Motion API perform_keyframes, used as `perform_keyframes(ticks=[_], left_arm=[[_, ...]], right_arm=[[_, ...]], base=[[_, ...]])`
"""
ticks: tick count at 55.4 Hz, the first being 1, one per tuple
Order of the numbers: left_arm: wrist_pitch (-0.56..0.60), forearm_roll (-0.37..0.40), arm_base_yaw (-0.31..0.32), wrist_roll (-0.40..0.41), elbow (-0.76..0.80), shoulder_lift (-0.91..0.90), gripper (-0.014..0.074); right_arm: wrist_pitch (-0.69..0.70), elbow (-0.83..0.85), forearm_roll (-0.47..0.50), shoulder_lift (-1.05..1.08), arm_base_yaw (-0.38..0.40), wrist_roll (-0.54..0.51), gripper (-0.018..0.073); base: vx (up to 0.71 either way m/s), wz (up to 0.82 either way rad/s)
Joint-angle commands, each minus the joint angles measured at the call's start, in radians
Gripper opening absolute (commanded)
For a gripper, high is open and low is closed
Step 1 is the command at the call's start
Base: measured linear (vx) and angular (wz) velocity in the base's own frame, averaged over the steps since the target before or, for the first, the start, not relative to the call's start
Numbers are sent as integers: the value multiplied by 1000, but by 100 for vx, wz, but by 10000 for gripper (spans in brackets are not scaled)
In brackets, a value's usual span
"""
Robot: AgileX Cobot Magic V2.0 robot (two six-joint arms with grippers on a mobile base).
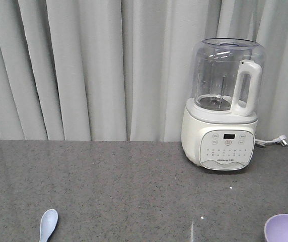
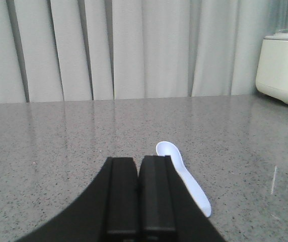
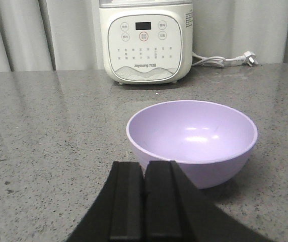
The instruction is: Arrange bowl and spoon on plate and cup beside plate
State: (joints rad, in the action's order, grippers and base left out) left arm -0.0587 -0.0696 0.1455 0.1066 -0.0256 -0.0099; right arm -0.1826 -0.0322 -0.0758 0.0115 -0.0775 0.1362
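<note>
Resting well apart near the front edge of the grey table: spoon and bowl.
The spoon lies toward the front-left, scoop toward the back edge, just beside the left jaws, which are pressed together on nothing. The purple bowl stands upright near the front-right corner, close ahead of the right jaws, likewise closed and empty. A white blender stands by the back edge.
</note>
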Motion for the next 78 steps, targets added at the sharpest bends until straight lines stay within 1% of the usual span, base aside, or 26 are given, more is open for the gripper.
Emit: perform_keyframes(ticks=[1, 27, 31, 35, 38, 42, 45, 52, 57, 60, 63, 65, 70, 78], left_arm=[[82, 10, 0, 1, 25, -16, -6], [86, 10, 0, 1, 25, -16, -6], [92, 10, 0, 3, 25, -16, -6], [133, 10, 0, 7, 36, -16, -6], [211, 10, 0, 8, 53, -16, -6], [299, 9, 0, 1, 93, -16, -6], [313, 9, 0, -1, 149, -15, -6], [220, 9, 0, 1, 377, 45, -6], [170, 4, 0, -1, 576, 179, -6], [144, -3, 0, -1, 675, 270, -6], [109, -30, 0, -1, 767, 376, -6], [83, -46, 0, -1, 815, 434, -6], [12, -45, 0, 0, 888, 592, -6], [-5, -45, 0, 3, 896, 747, -6]], right_arm=[[84, -3, -4, 4, 4, -1, -6], [87, -3, -4, 4, 4, -1, -6], [133, -3, 3, 4, 4, 0, -6], [212, -2, 42, 4, 4, 5, -6], [266, 16, 53, 4, 4, 4, -6], [277, 83, 50, 4, 4, 0, -6], [263, 158, 32, 0, 4, -14, -6], [208, 414, -44, -87, 4, -77, -6], [162, 608, -90, -222, 4, -107, -6], [145, 695, -117, -305, 4, -110, -6], [140, 772, -144, -396, 4, -110, -6], [140, 810, -155, -454, 4, -110, -6], [143, 861, -155, -567, 4, -107, -6], [110, 858, -129, -673, 4, -101, -6]], base=[[6, -1], [1, -1], [0, 0], [0, 0], [0, 0], [0, 0], [0, 0], [0, 0], [0, 0], [0, 0], [0, 0], [0, 0], [0, 0], [0, 0]])
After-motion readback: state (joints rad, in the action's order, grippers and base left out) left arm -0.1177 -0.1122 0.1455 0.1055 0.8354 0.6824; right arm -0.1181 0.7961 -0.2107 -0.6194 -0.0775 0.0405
